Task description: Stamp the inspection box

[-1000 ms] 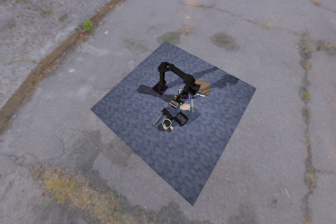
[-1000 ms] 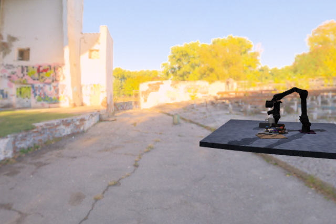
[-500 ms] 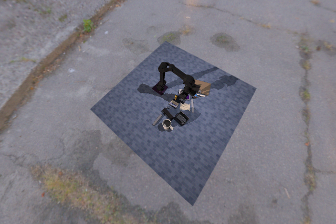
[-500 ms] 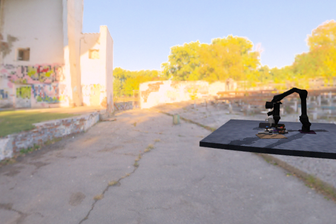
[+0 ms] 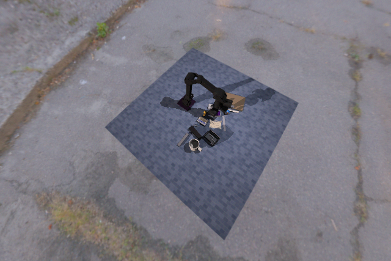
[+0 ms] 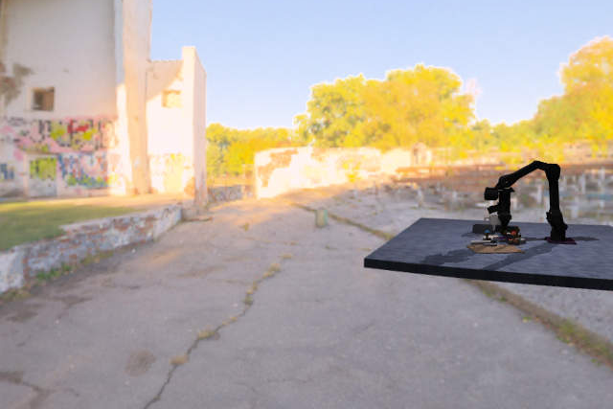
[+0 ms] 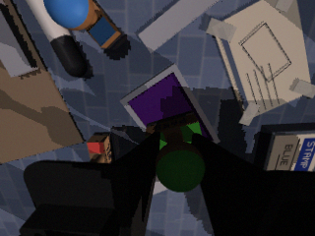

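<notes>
My gripper (image 7: 175, 138) (image 5: 209, 115) (image 6: 504, 230) is shut on a stamp with a green round knob (image 7: 180, 167) and a brown block. The block is over the lower part of the purple pad (image 7: 148, 105), which has a pale frame; whether they touch cannot be told. The stamp's underside and lettering are hidden. The cream card (image 7: 293, 44) (image 5: 215, 124) lies taped down, up and right of the gripper in the wrist view. Its outlined box (image 7: 252, 33) shows no print inside, with several lines beside it.
A blue-knobbed stamp (image 7: 69, 9), a white marker with a black cap (image 7: 70, 56) and a brown board (image 7: 34, 115) lie left. A red-marked block (image 7: 96, 147) is near the gripper. A labelled stamp-pad case (image 7: 283, 153) is right. A mug (image 5: 193, 143) and black tray (image 5: 211, 138) stand farther off.
</notes>
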{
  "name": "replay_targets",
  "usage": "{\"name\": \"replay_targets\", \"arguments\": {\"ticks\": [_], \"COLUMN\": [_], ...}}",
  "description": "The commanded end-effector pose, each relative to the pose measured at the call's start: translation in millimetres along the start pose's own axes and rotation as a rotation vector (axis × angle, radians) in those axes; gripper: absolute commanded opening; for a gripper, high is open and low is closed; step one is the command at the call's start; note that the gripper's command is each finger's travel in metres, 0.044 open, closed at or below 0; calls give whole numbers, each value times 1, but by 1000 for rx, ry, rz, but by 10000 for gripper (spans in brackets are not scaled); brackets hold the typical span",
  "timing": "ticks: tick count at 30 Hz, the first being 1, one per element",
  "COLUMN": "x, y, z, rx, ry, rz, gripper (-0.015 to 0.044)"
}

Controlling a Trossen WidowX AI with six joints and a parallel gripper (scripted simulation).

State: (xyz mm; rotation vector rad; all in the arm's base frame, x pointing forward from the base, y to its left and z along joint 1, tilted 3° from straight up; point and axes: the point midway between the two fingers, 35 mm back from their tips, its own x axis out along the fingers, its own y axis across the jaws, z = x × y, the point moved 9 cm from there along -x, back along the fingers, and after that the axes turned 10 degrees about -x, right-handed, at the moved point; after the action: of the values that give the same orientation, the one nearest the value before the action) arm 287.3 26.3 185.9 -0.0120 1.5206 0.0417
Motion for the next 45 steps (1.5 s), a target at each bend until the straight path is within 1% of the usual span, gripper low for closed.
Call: {"name": "replay_targets", "arguments": {"ticks": [1, 16, 45], "x": [4, 14, 18], "y": [0, 0, 0], "z": [-1, -2, -2], "rx": [4, 3, -1], "ry": [6, 7, 5], "rz": [-5, -6, -6], "gripper": [0, 0, 0]}}
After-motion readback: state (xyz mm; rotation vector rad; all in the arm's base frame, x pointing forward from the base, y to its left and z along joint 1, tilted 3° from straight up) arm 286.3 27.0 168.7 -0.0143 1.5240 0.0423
